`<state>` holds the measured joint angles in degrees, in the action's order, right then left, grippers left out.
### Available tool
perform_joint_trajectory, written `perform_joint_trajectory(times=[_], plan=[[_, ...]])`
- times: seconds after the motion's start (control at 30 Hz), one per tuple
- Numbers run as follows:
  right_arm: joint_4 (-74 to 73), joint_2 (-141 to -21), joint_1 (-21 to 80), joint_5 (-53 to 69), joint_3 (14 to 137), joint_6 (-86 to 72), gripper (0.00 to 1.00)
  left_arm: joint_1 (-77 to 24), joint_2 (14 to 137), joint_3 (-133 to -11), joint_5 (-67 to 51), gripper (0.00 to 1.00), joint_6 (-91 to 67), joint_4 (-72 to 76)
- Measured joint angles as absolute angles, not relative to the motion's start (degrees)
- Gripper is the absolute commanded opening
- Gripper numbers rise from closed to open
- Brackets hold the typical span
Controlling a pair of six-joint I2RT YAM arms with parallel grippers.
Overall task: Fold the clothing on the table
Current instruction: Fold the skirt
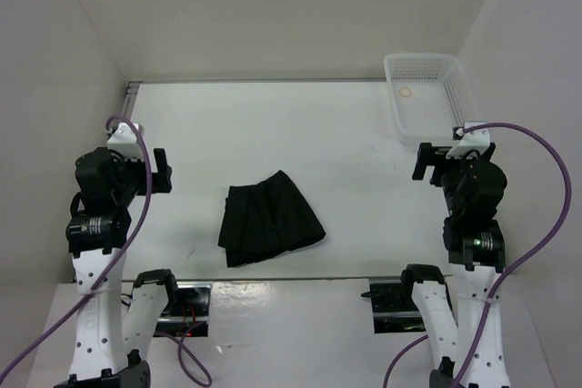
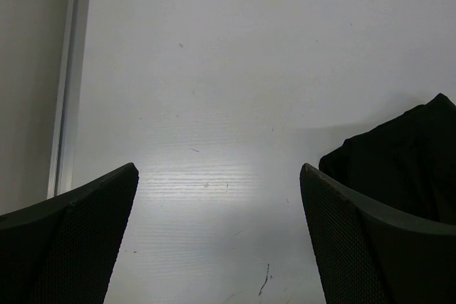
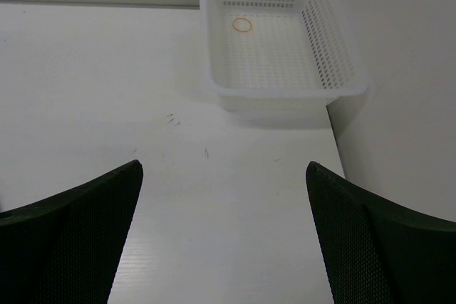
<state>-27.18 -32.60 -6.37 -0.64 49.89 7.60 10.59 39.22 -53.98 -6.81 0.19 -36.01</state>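
I'm keeping the left gripper (image 1: 162,171) and right gripper (image 1: 424,162) spread wide and empty, one at each side, probably so the skirt (image 1: 271,218) is lying reachable between them near the table's (image 1: 273,124) front edge. I'm counting two grippers, one skirt, and at the far right corner one basket (image 1: 427,97) holding one small ring (image 1: 406,93).

I see bare table (image 1: 364,152) on every side of the skirt (image 1: 270,220), which lies by the near edge. The left pincer (image 1: 162,170) and right pincer (image 1: 423,161) hang wide open at the side edges, each with an unblocked run inward. One obstacle: white mesh basket (image 1: 432,106) in the far right corner, just beyond the right pincer. Walls (image 1: 55,88) close off the left, right and far edges.
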Motion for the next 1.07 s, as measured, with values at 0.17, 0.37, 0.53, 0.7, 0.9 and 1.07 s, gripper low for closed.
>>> perform_joint_trajectory(times=[0.17, 0.37, 0.53, 0.7, 0.9, 1.07], plan=[[-27.18, -32.27, -6.37, -0.21, 49.89, 7.99, 0.99, 10.59, 39.22, -53.98, -7.73, 1.0, 0.54, -36.05], [-27.18, -31.24, -6.37, 0.01, 49.8, 8.43, 0.99, 10.59, 39.27, -53.98, -8.67, 1.0, 1.32, -36.05], [-27.2, -30.92, -6.39, 0.82, 49.8, 8.69, 0.99, 10.59, 39.29, -53.98, -8.91, 1.0, 1.48, -36.07], [-27.24, -30.92, -6.37, 1.17, 49.8, 8.84, 0.99, 10.59, 39.62, -53.98, -9.1, 1.0, 1.5, -36.07], [-27.24, -30.92, -6.39, 1.8, 49.8, 9.08, 0.99, 10.59, 40.03, -53.98, -9.32, 1.0, 1.5, -36.12], [-27.24, -30.92, -6.39, 2.2, 49.45, 9.13, 0.99, 10.59, 40.03, -53.98, -9.32, 1.0, 1.5, -36.12]])
